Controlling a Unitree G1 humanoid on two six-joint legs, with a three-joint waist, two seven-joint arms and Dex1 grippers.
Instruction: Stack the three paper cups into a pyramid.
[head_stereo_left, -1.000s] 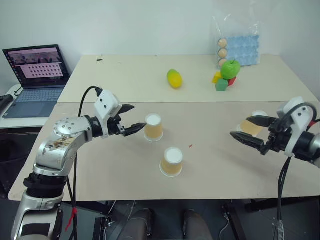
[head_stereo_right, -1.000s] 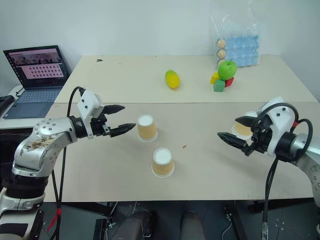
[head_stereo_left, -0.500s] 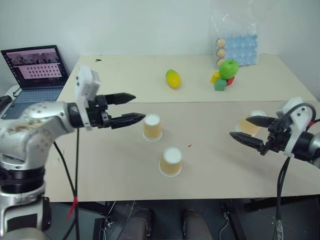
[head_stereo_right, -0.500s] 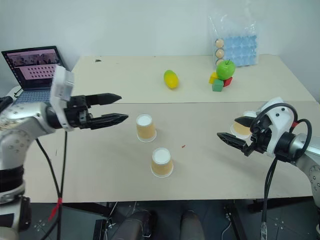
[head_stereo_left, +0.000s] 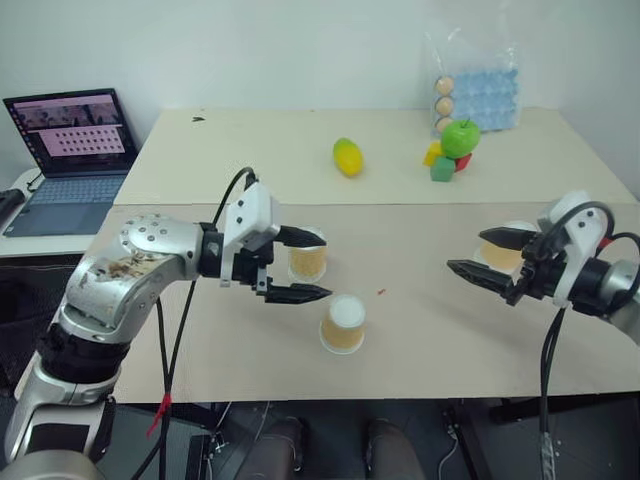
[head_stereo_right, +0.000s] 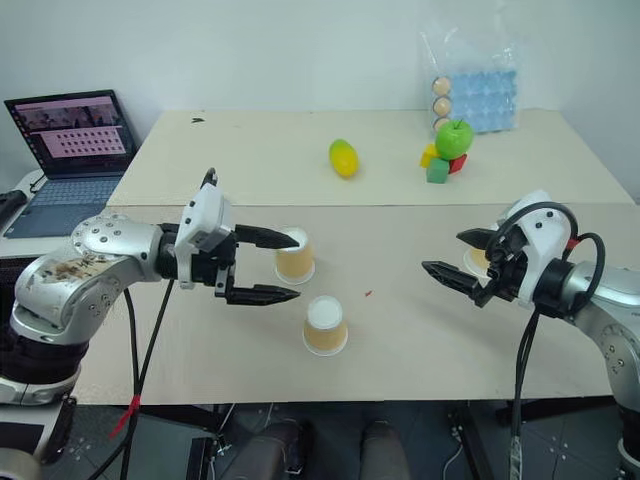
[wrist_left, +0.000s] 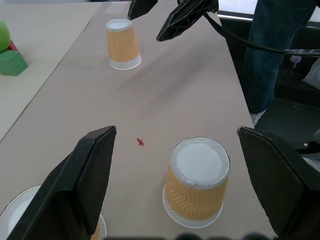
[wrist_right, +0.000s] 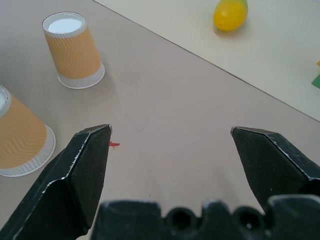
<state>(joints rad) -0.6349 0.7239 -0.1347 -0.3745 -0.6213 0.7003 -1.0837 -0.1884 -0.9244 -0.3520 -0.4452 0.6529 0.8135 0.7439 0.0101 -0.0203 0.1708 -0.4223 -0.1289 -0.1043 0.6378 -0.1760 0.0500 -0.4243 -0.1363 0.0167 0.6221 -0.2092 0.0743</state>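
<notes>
The left arm (head_stereo_left: 120, 275) is rounded silver metal with brownish scuffs, seemingly rust or grime. Each wrist carries a white block ahead of black, tapering jaws. Black cables loop over both forearms; the right arm (head_stereo_right: 590, 290) shows a red wire.

You are looking at a lab or test room set up for robot trials. Two plain beige desks (head_stereo_left: 420, 330) are standing pushed together against a bare white wall (head_stereo_left: 250, 50). A laptop (head_stereo_left: 68, 160) is sitting open on a side stand, showing rows of small pictures. Practice props are lying about: a toy fruit (head_stereo_left: 348, 157), coloured blocks (head_stereo_left: 441, 165), an egg tray (head_stereo_left: 480, 98).
</notes>
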